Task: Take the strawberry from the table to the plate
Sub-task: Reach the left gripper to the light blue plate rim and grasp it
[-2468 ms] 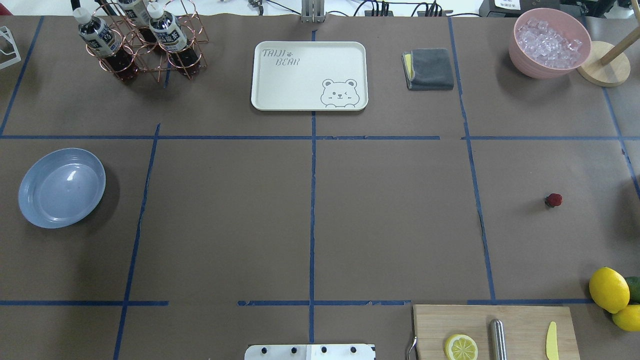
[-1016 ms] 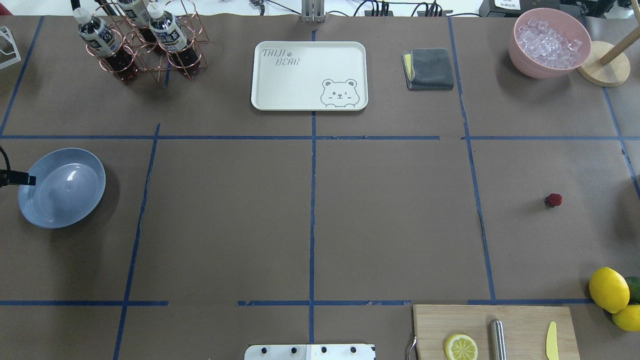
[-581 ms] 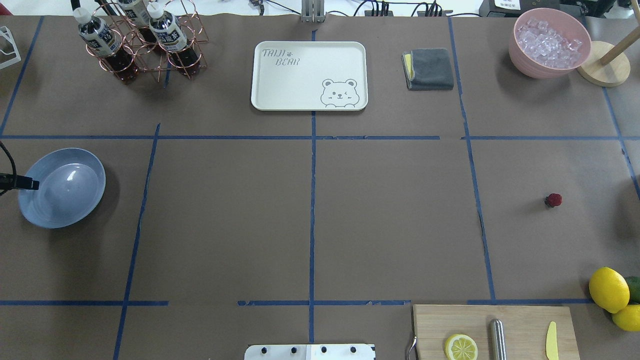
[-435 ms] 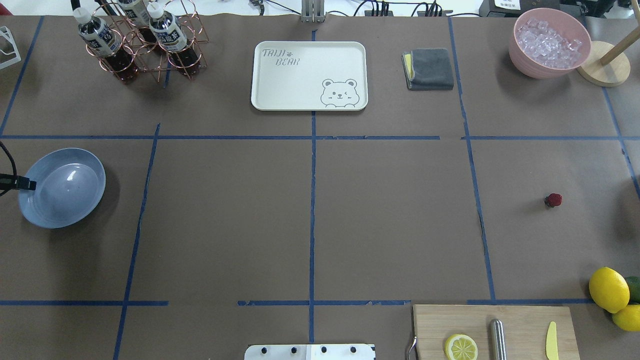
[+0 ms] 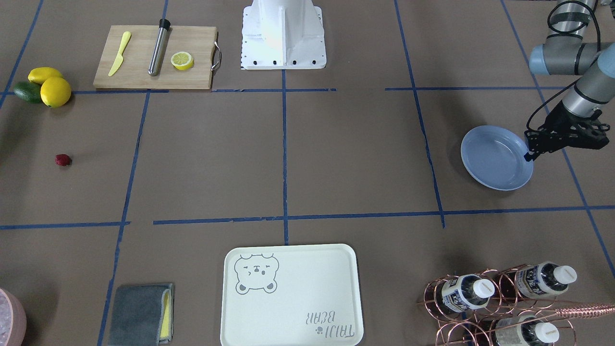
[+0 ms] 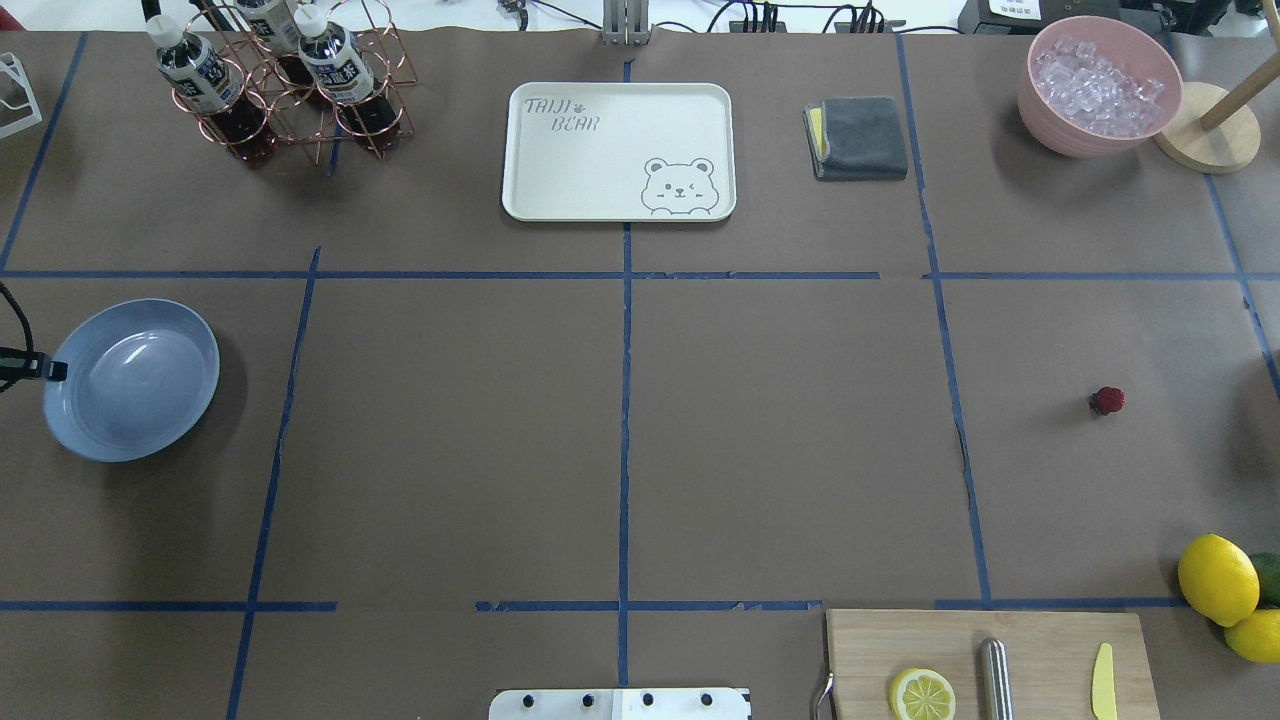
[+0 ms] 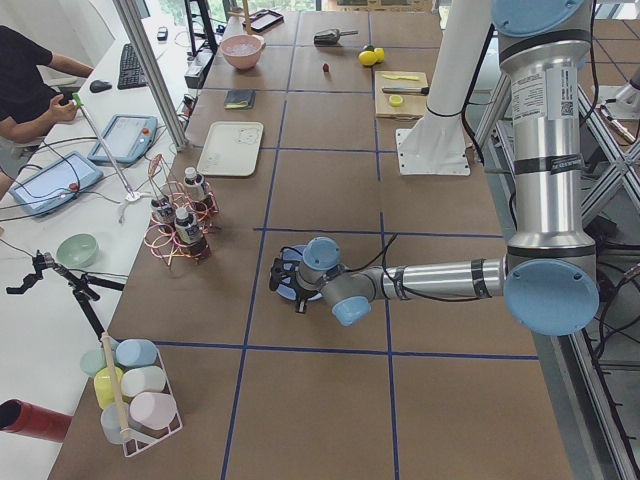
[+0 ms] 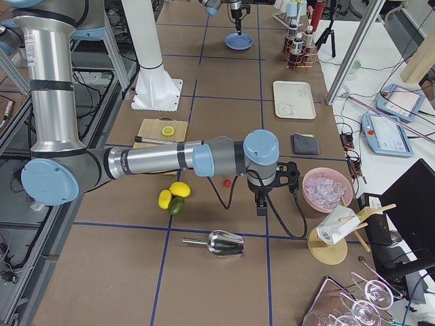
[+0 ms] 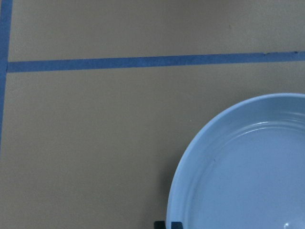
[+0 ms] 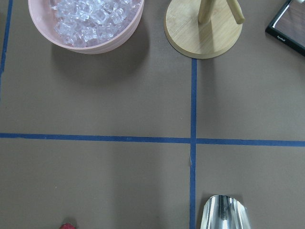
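The strawberry (image 6: 1107, 400) (image 5: 62, 159), small and dark red, lies on the table (image 6: 780, 440) at the right, with no gripper on it. It also peeks in at the bottom edge of the right wrist view (image 10: 67, 225). Far off at the left sits the pale blue plate (image 6: 185, 400) (image 5: 490, 163) (image 9: 238, 167). My left gripper (image 6: 55, 370) (image 5: 528, 156) is at the plate's outer rim, its fingertips together on the rim. My right gripper (image 8: 261, 202) shows only in the exterior right view, hanging a little way from the strawberry (image 8: 227, 182); it is open.
A cream bear tray (image 6: 620, 150), a grey cloth (image 6: 858, 138), a pink bowl of ice (image 6: 1098, 85) and a copper bottle rack (image 6: 290, 80) line the far side. Near the base are a cutting board (image 6: 990, 665), lemons (image 6: 1217, 578) and a metal scoop (image 10: 226, 214).
The left gripper's tip came in from the left edge onto the plate's rim. The plate has since shifted slightly to the right. The strawberry has not moved.
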Tool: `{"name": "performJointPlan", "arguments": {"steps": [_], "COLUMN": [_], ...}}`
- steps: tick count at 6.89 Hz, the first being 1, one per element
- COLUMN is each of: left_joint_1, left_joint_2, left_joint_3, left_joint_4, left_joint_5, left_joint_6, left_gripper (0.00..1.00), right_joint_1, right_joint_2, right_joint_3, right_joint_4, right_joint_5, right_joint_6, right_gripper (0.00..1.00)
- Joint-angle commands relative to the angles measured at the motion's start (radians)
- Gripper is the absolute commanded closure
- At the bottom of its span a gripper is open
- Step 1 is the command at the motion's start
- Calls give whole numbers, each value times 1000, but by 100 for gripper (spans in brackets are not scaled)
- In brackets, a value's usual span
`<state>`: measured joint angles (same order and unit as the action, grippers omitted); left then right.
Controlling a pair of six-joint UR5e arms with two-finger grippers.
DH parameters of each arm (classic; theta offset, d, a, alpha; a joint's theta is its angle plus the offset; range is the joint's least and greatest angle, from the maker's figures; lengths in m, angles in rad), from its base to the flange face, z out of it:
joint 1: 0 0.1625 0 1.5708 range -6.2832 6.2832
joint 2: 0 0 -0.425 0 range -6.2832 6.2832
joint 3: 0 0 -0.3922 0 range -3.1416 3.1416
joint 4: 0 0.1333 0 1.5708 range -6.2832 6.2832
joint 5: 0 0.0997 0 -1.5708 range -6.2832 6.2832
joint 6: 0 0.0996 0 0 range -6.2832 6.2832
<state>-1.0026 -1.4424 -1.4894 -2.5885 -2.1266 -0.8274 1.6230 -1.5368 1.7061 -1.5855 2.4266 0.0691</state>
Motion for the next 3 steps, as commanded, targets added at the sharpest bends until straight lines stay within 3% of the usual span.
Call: {"name": "performJointPlan", "arguments": {"steps": [1, 3], "left_joint_1": [-125, -156], "left_joint_2": [-50, -255], "left_joint_3": [-95, -176], "left_joint_4": [159, 441], "left_joint_5": [-158, -153], "left_joint_6": [1, -25], "left_gripper": [100, 100], "right_joint_1": [0, -3], "right_joint_2": [-8, 0], "right_joint_3": [-8, -5], "right_joint_4": [1, 19], "right_joint_5": [-3, -4], "right_joint_6": [0, -2], "right_gripper": [0, 0]}}
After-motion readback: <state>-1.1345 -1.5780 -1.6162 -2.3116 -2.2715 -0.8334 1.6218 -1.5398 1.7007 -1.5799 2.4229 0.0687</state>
